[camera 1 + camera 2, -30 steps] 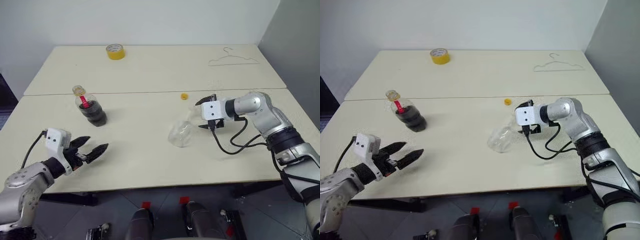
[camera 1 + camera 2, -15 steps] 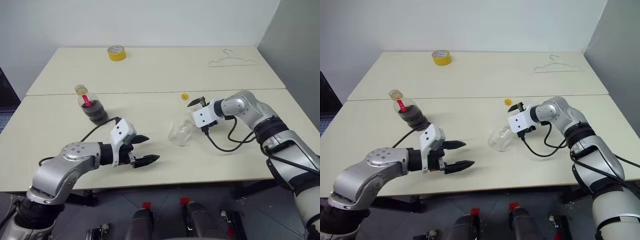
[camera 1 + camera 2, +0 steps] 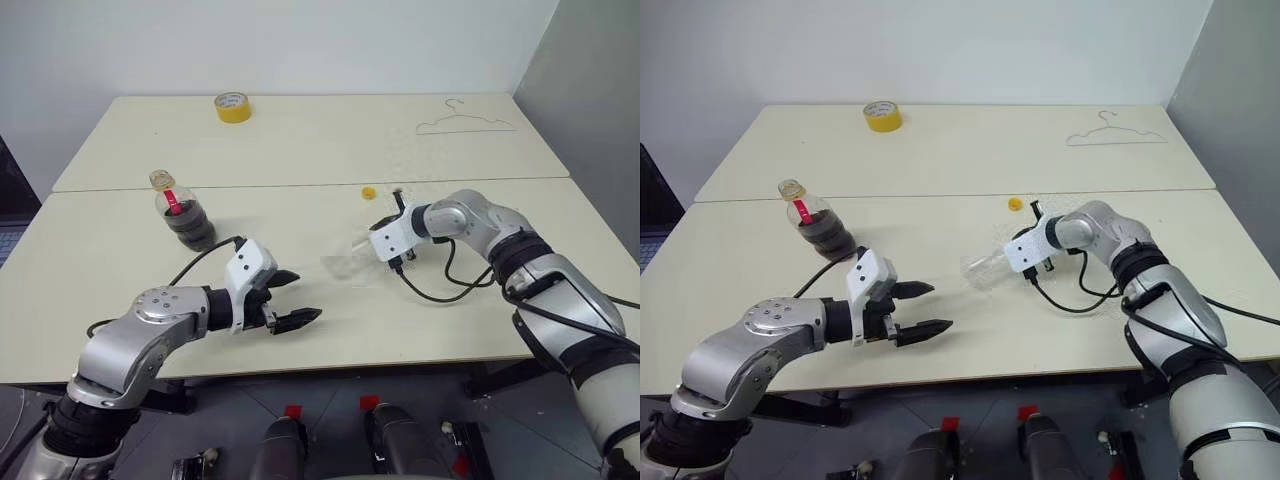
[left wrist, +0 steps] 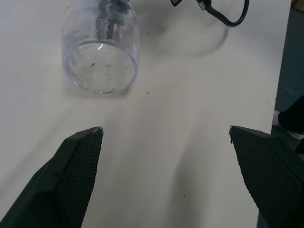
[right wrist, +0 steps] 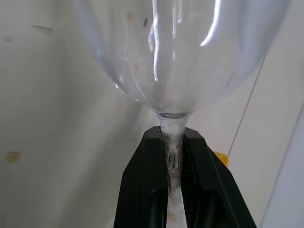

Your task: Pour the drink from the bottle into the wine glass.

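While the wine glass (image 3: 987, 268) lies mid-table (image 3: 940, 150), open tabletop surrounds it.

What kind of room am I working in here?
Probably a lab or test room, not a home: two plain cream tables pushed together against bare white walls, with a yellow tape roll and a thin wire hanger lying about.

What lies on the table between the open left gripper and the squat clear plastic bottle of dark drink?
Nothing visible. Bare cream table separates the left gripper from the bottle, which stands uncapped. The clear wine glass, held by its stem in the right gripper, lies off to the other side.
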Robot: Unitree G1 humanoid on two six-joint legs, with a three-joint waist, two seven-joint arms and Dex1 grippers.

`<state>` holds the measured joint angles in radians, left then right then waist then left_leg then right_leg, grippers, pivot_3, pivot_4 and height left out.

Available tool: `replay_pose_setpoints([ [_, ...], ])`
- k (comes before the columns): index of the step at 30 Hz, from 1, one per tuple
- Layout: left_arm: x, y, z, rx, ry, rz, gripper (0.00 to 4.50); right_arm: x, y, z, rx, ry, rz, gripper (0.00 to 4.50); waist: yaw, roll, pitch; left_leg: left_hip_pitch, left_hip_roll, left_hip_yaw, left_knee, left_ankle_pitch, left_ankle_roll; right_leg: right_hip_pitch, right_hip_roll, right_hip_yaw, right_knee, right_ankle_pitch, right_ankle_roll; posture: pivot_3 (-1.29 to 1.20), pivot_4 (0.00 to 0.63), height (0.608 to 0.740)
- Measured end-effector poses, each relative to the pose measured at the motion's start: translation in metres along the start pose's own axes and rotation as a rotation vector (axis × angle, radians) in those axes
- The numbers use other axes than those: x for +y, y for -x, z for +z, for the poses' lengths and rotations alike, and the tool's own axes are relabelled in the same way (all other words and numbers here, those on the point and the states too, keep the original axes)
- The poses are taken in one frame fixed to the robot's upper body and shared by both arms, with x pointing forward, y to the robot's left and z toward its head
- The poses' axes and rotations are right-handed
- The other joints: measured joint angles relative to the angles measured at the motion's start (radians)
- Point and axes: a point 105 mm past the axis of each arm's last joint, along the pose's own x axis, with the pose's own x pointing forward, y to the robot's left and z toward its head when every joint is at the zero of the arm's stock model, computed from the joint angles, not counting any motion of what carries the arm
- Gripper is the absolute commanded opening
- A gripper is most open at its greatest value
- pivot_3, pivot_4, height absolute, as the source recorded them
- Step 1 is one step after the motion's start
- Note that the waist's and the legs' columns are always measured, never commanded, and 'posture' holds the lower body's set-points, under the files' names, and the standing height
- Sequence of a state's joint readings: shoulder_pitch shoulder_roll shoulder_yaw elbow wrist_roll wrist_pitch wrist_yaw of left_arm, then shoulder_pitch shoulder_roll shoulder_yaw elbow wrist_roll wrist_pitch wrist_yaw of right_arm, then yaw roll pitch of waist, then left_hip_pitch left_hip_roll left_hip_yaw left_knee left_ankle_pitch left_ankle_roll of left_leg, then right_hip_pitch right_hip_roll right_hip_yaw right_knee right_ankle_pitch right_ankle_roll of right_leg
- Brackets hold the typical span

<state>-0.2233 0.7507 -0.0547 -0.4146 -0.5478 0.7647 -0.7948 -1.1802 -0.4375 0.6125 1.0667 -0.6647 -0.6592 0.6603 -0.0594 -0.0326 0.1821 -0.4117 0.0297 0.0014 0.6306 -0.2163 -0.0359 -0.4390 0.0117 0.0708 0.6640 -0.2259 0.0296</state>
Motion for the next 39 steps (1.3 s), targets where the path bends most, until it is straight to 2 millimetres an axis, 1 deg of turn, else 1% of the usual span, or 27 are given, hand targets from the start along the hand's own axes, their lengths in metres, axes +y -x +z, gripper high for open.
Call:
replay_pose_setpoints([
  [2,0.001,0.0,-0.002,0.004,0.003,0.004,4.5,-0.003,0.001,0.0,-0.008,-0.026,-0.023,0.1,0.0,0.0,0.0,0.0,0.0,0.0,0.0,0.0,0.0,0.0,0.0,0.0,0.0,0.0,0.0,0.0,0.15,0.74],
  [4,0.002,0.001,-0.005,0.01,0.011,0.012,4.5,-0.012,0.003,0.001,-0.038,-0.111,-0.075,0.1,-0.001,0.0,0.0,0.0,0.0,0.0,0.0,0.0,0.0,0.0,0.0,0.0,0.0,0.0,0.0,0.0,0.15,0.74],
  [6,0.004,0.002,-0.01,0.017,0.022,0.023,4.5,-0.029,0.008,0.007,-0.134,-0.31,-0.181,0.1,-0.004,0.0,0.0,0.0,0.001,0.0,0.0,0.0,0.0,0.0,0.0,0.0,0.0,0.003,-0.004,0.0,0.15,0.74],
  [7,0.006,0.004,-0.011,0.015,0.025,0.032,4.5,-0.04,0.012,0.012,-0.217,-0.435,-0.246,0.1,-0.005,0.0,0.0,0.0,0.001,-0.001,0.0,0.0,0.0,0.001,0.001,0.0,0.001,0.003,-0.005,0.0,0.15,0.74],
  [8,0.008,0.006,-0.01,0.008,0.024,0.043,4.5,-0.048,0.015,0.017,-0.282,-0.525,-0.29,0.1,-0.005,0.0,0.0,0.0,0.001,-0.001,0.0,0.0,0.0,0.001,0.001,-0.001,0.001,0.003,-0.005,0.0,0.15,0.74],
  [10,0.011,0.009,-0.009,-0.003,0.022,0.06,4.5,-0.058,0.019,0.023,-0.374,-0.66,-0.343,0.1,-0.003,0.0,0.0,0.0,0.001,-0.002,0.0,0.0,0.0,0.001,0.001,-0.001,0.001,0.003,-0.005,0.0,0.15,0.74],
  [12,0.013,0.012,-0.012,-0.001,0.026,0.075,4.5,-0.062,0.022,0.028,-0.494,-0.867,-0.4,0.1,0.001,0.0,0.0,0.001,0.001,-0.002,0.0,0.0,0.0,0.002,0.0,-0.002,0.001,0.003,-0.005,0.0,0.15,0.74],
  [14,0.016,0.013,-0.016,0.009,0.033,0.086,4.5,-0.051,0.016,0.035,-0.587,-1.055,-0.413,0.1,0.002,0.0,0.0,0.001,0.001,-0.002,0.001,0.0,0.0,0.003,0.0,-0.002,0.0,0.003,-0.004,0.0,0.15,0.74],
  [15,0.018,0.014,-0.019,0.017,0.036,0.095,4.5,-0.04,0.01,0.041,-0.634,-1.155,-0.412,0.1,0.004,0.0,0.0,0.001,0.001,-0.002,0.001,0.0,0.0,0.003,0.0,-0.002,0.0,0.002,-0.003,0.0,0.15,0.74],
  [17,0.019,0.014,-0.021,0.023,0.041,0.101,4.5,-0.021,-0.004,0.054,-0.686,-1.298,-0.385,0.1,0.004,0.0,0.0,0.0,0.001,-0.002,0.001,0.0,0.0,0.002,0.0,-0.001,0.001,0.001,-0.001,0.0,0.15,0.74],
  [19,0.02,0.014,-0.02,0.023,0.037,0.104,4.5,-0.01,-0.01,0.065,-0.715,-1.384,-0.386,0.1,0.003,0.0,0.0,0.0,0.001,-0.001,0.002,0.0,0.0,0.001,0.0,-0.001,0.001,0.001,0.0,0.0,0.15,0.74],
  [21,0.02,0.014,-0.02,0.022,0.036,0.105,4.5,-0.011,-0.01,0.075,-0.755,-1.414,-0.414,0.1,0.003,0.0,0.0,0.0,0.001,-0.001,0.002,0.0,0.0,0.002,0.0,-0.001,0.001,0.001,0.0,0.0,0.15,0.74],
  [23,0.02,0.014,-0.02,0.021,0.036,0.106,4.5,-0.015,-0.007,0.083,-0.793,-1.399,-0.454,0.1,0.002,0.0,0.0,0.001,0.001,-0.002,0.002,0.0,0.0,0.002,0.001,-0.001,0.002,0.001,0.0,0.0,0.15,0.74],
  [26,0.02,0.014,-0.021,0.023,0.035,0.108,4.5,-0.019,-0.006,0.087,-0.813,-1.385,-0.521,0.1,0.002,0.0,0.0,0.001,0.001,-0.002,0.002,0.0,0.0,0.002,0.001,-0.001,0.002,0.001,0.0,0.0,0.15,0.74],
  [30,0.02,0.014,-0.021,0.024,0.034,0.111,4.5,-0.018,-0.008,0.085,-0.772,-1.324,-0.601,0.1,0.001,0.0,0.0,0.001,0.001,-0.001,0.002,0.0,0.0,0.002,0.001,-0.001,0.001,0.001,0.0,0.0,0.15,0.74],
  [34,0.02,0.014,-0.021,0.024,0.033,0.112,4.5,-0.007,-0.022,0.078,-0.643,-1.271,-0.664,0.1,0.001,0.0,0.0,0.001,0.001,-0.001,0.002,0.0,0.0,0.002,0.001,-0.001,0.001,0.001,0.0,0.0,0.15,0.74],
  [36,0.02,0.014,-0.02,0.024,0.031,0.114,4.5,0.0,-0.028,0.074,-0.587,-1.282,-0.695,0.1,0.001,0.0,0.0,0.001,0.001,-0.001,0.002,0.0,0.0,0.002,0.001,-0.001,0.001,0.001,0.0,0.0,0.15,0.74],
  [39,0.021,0.014,-0.021,0.026,0.03,0.123,4.5,0.002,-0.029,0.074,-0.581,-1.286,-0.733,0.1,0.0,0.0,0.0,0.001,0.001,-0.001,0.002,0.0,0.0,0.002,0.001,-0.001,0.001,0.001,0.0,0.0,0.15,0.74],
])
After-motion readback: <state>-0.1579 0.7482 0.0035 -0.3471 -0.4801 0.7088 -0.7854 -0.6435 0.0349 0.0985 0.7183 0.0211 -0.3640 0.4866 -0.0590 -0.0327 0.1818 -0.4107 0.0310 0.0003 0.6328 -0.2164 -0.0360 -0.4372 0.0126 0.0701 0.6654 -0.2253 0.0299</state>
